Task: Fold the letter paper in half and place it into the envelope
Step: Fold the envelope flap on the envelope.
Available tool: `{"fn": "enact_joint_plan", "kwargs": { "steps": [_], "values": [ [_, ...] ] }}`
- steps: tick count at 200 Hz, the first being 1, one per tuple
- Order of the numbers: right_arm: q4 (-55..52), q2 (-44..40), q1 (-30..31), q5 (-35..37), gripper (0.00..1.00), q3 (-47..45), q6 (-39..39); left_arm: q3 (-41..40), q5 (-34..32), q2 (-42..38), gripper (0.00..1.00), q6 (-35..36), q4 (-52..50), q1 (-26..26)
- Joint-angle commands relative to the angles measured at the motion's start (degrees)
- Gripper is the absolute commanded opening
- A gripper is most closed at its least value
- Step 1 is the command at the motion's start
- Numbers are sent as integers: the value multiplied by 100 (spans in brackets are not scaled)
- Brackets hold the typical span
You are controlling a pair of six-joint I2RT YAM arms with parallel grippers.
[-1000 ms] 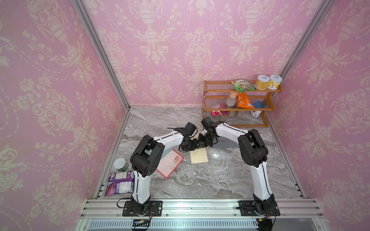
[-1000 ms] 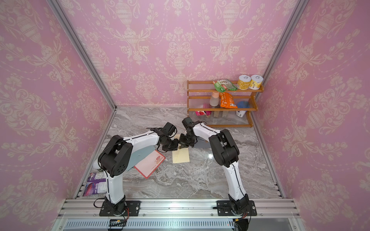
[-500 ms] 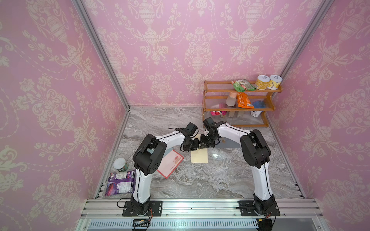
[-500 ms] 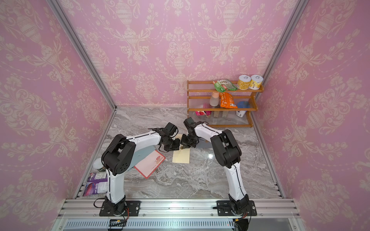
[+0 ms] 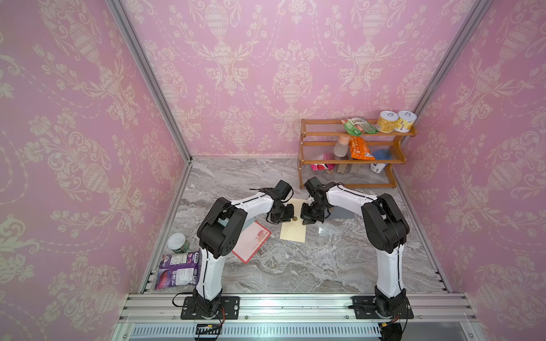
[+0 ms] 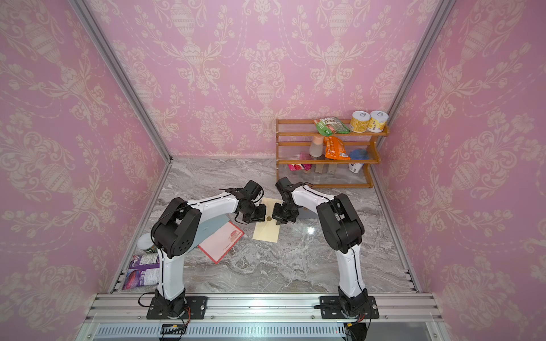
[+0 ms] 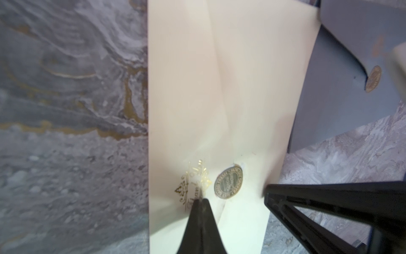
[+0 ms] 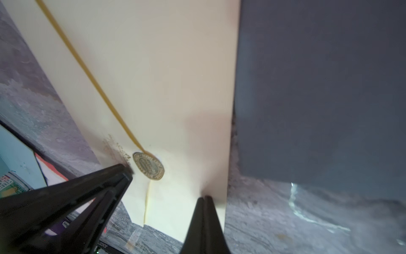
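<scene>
**Entry: cream envelope** (image 5: 292, 233). It lies flat on the marble table (image 5: 295, 271), flap apparently down, with a gold seal (image 7: 228, 183) at the flap tip. The left gripper (image 7: 202, 205) and right gripper (image 8: 205, 204) are both closed on nothing visible, tips on either side of the seal. Step judged: freeing the flap, by sliding one tip under its edge while the other pins the body. The red-bordered letter paper (image 5: 254, 239) is unfolded, partly beneath the left arm. A grey envelope (image 5: 342, 211) just beside could snag. The can (image 5: 178, 242), pouch (image 5: 177, 270) and shelf (image 5: 348, 161) are well apart.
</scene>
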Motion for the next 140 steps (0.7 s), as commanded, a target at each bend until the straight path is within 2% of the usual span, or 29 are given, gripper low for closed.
{"fn": "enact_joint_plan", "kwargs": {
  "steps": [1, 86, 119, 140],
  "values": [
    [-213, 242, -34, 84, 0, -367, 129, 104, 64, 259, 0, -80, -199, -67],
    [-36, 226, -94, -13, 0, -446, 371, 515, 607, 996, 0, -537, 166, -156],
    [19, 248, -97, -16, 0, -514, 414, 137, 593, 974, 0, -679, 369, -146],
    [-20, 254, -97, 56, 0, -522, 416, -63, 444, 733, 0, -529, 251, -74]
  ]
}}
